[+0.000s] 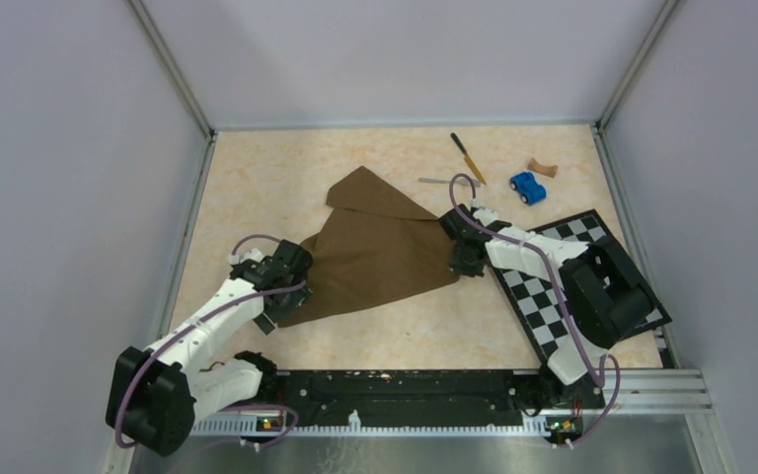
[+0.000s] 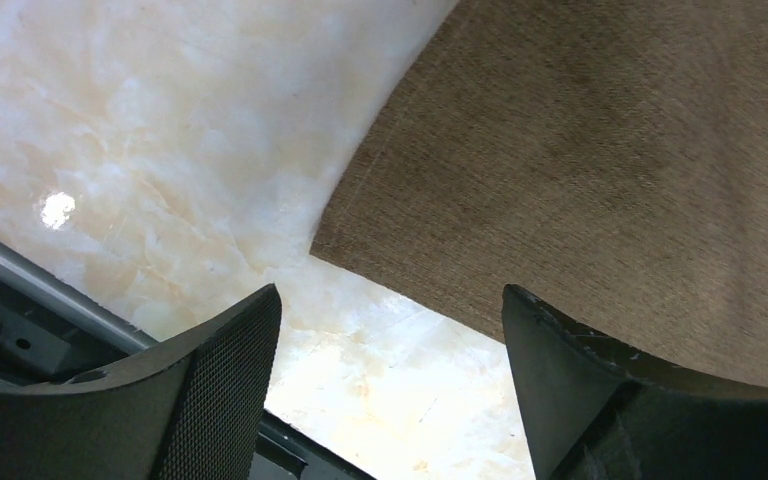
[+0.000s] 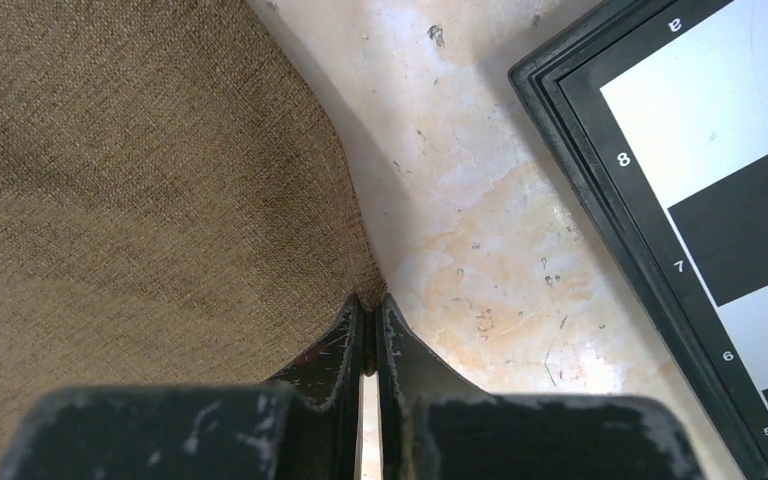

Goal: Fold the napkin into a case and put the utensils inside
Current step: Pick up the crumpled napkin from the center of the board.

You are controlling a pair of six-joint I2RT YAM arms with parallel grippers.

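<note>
Napkin (image 1: 375,252) lies mid-table; knife (image 1: 468,158) and fork (image 1: 439,181) sit beyond it. Right gripper (image 3: 368,320) is closed, seemingly pinching the right corner. Left gripper (image 2: 390,305) gapes over the near-left corner. Seat left first, then lift both evenly.

Top cam high, near side, looks down on whole table (image 1: 257,178); L/R wrist cams close, facing down; all share napkin (image 1: 385,247).
</note>
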